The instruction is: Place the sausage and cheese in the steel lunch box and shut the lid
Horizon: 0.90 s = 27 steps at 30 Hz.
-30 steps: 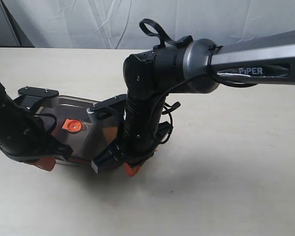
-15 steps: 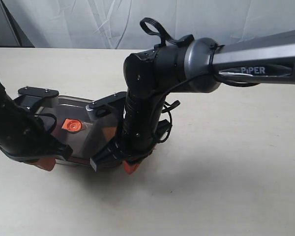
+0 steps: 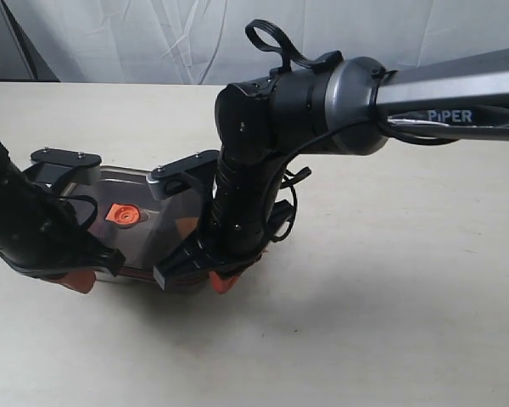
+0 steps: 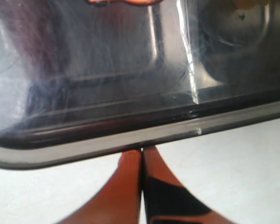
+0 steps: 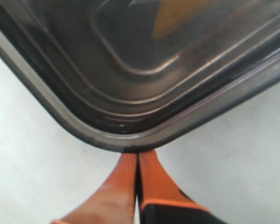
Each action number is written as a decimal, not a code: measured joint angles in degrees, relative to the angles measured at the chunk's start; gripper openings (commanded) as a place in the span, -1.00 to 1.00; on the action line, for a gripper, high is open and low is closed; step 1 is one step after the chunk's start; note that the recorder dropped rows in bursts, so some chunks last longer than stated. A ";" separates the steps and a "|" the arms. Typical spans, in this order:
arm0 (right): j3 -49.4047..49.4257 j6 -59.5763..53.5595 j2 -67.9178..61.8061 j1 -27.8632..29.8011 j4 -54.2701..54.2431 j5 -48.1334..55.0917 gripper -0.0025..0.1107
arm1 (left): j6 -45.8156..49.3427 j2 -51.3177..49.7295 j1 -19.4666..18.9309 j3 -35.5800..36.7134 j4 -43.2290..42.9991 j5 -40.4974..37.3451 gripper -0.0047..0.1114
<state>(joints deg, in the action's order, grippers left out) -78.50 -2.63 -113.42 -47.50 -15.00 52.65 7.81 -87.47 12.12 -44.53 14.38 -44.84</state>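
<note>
The dark translucent lid (image 3: 146, 222) with its orange valve (image 3: 121, 214) lies on the steel lunch box, whose divider (image 4: 191, 70) shows through it. Through the lid I see the yellow-orange cheese (image 5: 177, 16) and a red edge of the sausage (image 4: 126, 2). My left gripper (image 4: 141, 151) is shut, its orange tips touching the lid's long rim (image 4: 84, 153); in the exterior view the left gripper (image 3: 81, 281) sits at the box's near left corner. My right gripper (image 5: 137, 156) is shut too, tips against a rounded lid corner (image 5: 116, 142); the right gripper (image 3: 219, 282) is at the near right corner.
The box sits on a pale tabletop (image 3: 390, 322) with a white cloth backdrop (image 3: 153, 42) behind. The right arm (image 3: 288, 110) reaches across the middle and hides the box's right side. The left arm (image 3: 21, 220) covers its left end.
The right arm has shifted slightly left, bringing its shut tips closer in against the lid's near right corner. The left arm and the lid have barely moved.
</note>
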 measured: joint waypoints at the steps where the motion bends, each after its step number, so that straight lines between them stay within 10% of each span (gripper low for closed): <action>1: 0.00 0.00 0.00 0.00 0.00 -0.04 -0.97 | 0.00 0.00 0.00 0.00 -0.14 0.00 -0.92; 27: 0.00 0.26 0.70 0.00 0.12 -2.02 -0.97 | 0.00 1.64 0.00 0.00 -0.77 -1.13 -0.92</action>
<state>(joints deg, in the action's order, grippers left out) -78.50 -2.36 -112.72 -47.50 -14.89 50.63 7.81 -85.83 12.12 -44.53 13.61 -45.97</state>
